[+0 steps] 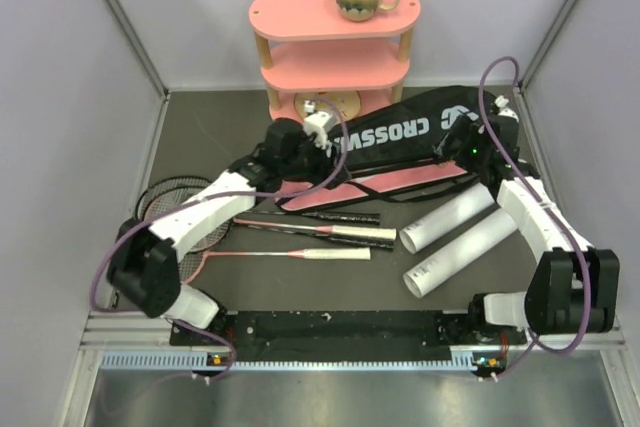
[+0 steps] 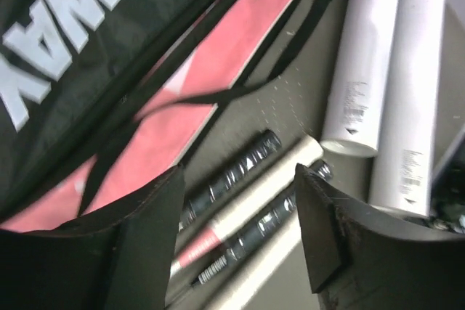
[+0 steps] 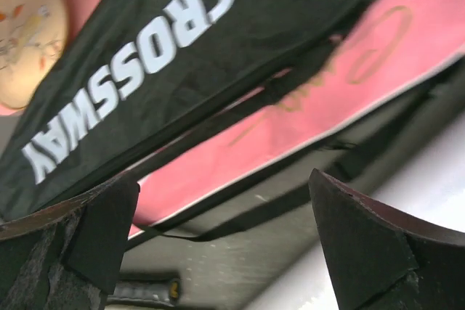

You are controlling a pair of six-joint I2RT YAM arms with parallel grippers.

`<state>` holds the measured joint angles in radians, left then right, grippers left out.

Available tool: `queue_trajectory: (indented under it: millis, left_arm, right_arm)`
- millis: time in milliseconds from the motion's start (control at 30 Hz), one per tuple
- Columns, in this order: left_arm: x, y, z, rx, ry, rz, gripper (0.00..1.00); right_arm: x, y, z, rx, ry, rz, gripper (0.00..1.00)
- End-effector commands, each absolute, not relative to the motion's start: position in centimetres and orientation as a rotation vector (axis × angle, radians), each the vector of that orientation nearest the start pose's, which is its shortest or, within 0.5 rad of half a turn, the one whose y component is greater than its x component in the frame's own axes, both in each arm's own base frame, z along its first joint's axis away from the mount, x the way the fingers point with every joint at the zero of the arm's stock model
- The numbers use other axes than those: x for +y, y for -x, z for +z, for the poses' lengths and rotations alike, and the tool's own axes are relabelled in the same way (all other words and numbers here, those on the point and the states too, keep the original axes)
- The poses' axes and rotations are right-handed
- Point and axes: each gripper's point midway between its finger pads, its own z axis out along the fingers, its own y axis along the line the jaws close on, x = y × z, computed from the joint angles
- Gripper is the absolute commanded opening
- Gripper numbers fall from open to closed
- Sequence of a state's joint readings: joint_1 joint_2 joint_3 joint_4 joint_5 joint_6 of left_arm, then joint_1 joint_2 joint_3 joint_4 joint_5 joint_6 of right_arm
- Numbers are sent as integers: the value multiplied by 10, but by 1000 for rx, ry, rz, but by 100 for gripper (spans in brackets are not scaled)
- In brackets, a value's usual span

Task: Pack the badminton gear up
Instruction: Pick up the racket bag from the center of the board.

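Top external view is showing me a job that I am judging barely begun. The black CROSSWAY bag (image 1: 400,132) is lying slantwise across the back of the table (image 1: 290,287). The pink bag (image 1: 400,184) is lying just in front of it, its far edge tucked under the black one. I am not seeing anything going into either bag, and whether they are zipped I cannot tell. The rackets (image 1: 330,235) are lying side by side on the table in front of the bags, heads under my left arm, handles pointing toward the white tubes (image 1: 455,237). Those two tubes are resting together on the right. I am not finding any shuttlecocks in these views. So I am reckoning that all the packing is left to do: rackets into bags, tubes and bags gathered up.

My left gripper (image 2: 236,230) is hanging over the near end of the pink bag with its jaws apart, holding nothing. The racket handles are showing in the gap well below the fingers (image 2: 149,241). My right gripper (image 3: 225,241) is hovering over the other end of the bags, jaws spread wide and gripping nothing, with both bags lying beneath it.
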<state>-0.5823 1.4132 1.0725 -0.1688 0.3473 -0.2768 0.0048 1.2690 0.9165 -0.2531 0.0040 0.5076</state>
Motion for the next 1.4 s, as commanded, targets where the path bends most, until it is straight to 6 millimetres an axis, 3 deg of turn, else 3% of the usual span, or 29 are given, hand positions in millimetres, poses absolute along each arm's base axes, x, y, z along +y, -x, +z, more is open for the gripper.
queue_trajectory:
  millis: [0,33,67,100,133,167,200,233,267,300,333,367,400,433,467,533,567,600,633,667,700,800,933,967,1033,1067,1100,1233,1367]
  left_arm:
    - [-318,-349,195,1942,-777,-660,60]
    - [-328,-359,203,1889,-801,-638,53]
    - [-340,-362,201,1850,-864,-603,53]
    - [-348,-369,181,1845,-960,-549,53]
    - [-358,-374,187,1831,-1002,-541,53]
    - [-365,-375,182,1829,-1045,-542,56]
    - [-370,-382,161,1874,-1073,-522,58]
    - [-374,-394,173,1871,-1047,-503,61]
    - [-380,-402,152,1920,-1046,-485,69]
    - [-381,-411,150,1937,-1016,-470,70]
    - [-388,-422,161,1912,-999,-458,69]
    - [-393,-426,142,1944,-1013,-452,66]
    - [-395,-432,138,1947,-1021,-441,63]
    - [-400,-442,150,1926,-1002,-421,61]
    - [-401,-444,130,1973,-1018,-395,61]
    - [-410,-453,138,1956,-1011,-371,64]
    - [-411,-453,118,1986,-1052,-351,67]
    - [-413,-454,114,1992,-1066,-342,70]
    - [-420,-459,123,1971,-1063,-342,71]
    - [-419,-463,105,2009,-1063,-306,71]
    - [-422,-466,109,2002,-1062,-299,70]
    - [-423,-470,99,2006,-1081,-230,66]
    - [-423,-469,84,2001,-1131,-122,75]
    - [-421,-469,73,2018,-1151,-100,75]
    - [-418,-472,70,2040,-1143,-56,75]
    - [-415,-474,60,2058,-1139,-27,73]
    - [-412,-480,62,2055,-1121,11,72]
    - [-410,-485,47,2063,-1125,53,65]
    - [-413,-485,38,2058,-1141,56,38]
  right_arm:
    - [62,-410,168,2081,-563,555,96]
    - [62,-408,157,2130,-613,552,94]
    - [62,-413,148,2156,-640,550,90]
    - [62,-413,142,2169,-662,554,86]
    - [64,-414,139,2179,-681,574,83]
    - [65,-416,129,2206,-690,587,78]
    - [68,-417,126,2226,-670,603,72]
    - [70,-411,116,2286,-682,605,69]
    - [70,-416,111,2310,-693,595,69]
    - [67,-416,105,2325,-712,571,69]
    - [58,-417,98,2331,-748,498,70]
    - [52,-417,96,2336,-765,458,70]
    - [46,-416,89,2361,-751,397,70]
    - [32,-416,85,2362,-761,288,70]
    - [23,-416,87,2378,-758,219,70]
    - [4,-418,83,2386,-754,101,72]
    - [8,-421,84,2386,-742,121,74]
    - [12,-424,83,2397,-735,154,74]
    - [14,-426,85,2393,-731,171,74]
    - [17,-431,89,2382,-724,193,74]
    - [22,-436,92,2368,-723,239,74]
    - [40,-447,98,2332,-726,384,67]
    - [53,-449,94,2321,-755,488,61]
    - [54,-450,96,2315,-752,503,60]
    - [55,-448,96,2305,-753,514,59]
    - [56,-446,100,2295,-745,517,59]
    - [44,-446,101,2275,-776,508,59]
    - [43,-434,96,2275,-771,500,58]
    - [45,-425,90,2282,-777,514,56]
